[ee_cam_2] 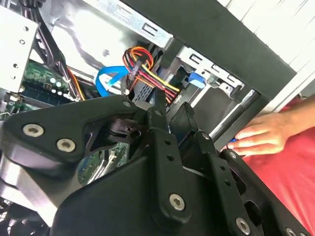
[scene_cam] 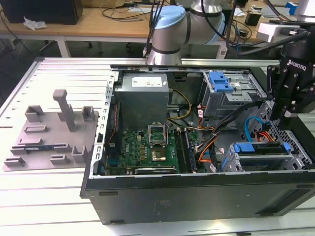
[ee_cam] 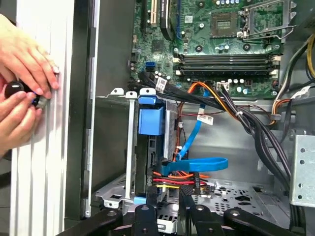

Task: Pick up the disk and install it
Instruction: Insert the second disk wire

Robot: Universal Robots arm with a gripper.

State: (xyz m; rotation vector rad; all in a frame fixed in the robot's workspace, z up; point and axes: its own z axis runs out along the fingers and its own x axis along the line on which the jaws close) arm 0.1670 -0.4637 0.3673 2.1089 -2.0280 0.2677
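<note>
— Pose of the arm?
— Reaching in from the upper right of the exterior view, with the gripper (scene_cam: 278, 113) hanging upright at the right edge of the frame, over the right end of the open computer case (scene_cam: 197, 196).
— And the jaws?
— Parted a little in both wrist views, with nothing between them. Poised just above the red, yellow and black power cable (ee_cam: 170, 181) and the looped blue data cable (ee_cam: 197, 164).
— Whereabouts of the disk (scene_cam: 261, 148)?
— Seated in the metal drive cage (scene_cam: 298, 160) at the lower right of the exterior view, blue carrier edge showing, apart from the gripper.
— Anything else close by?
— A person's hands (ee_cam: 22, 73) outside the case wall in the first wrist view, resting on the ribbed white table (scene_cam: 49, 196) and pinching a small dark round object (ee_cam: 12, 89).
</note>
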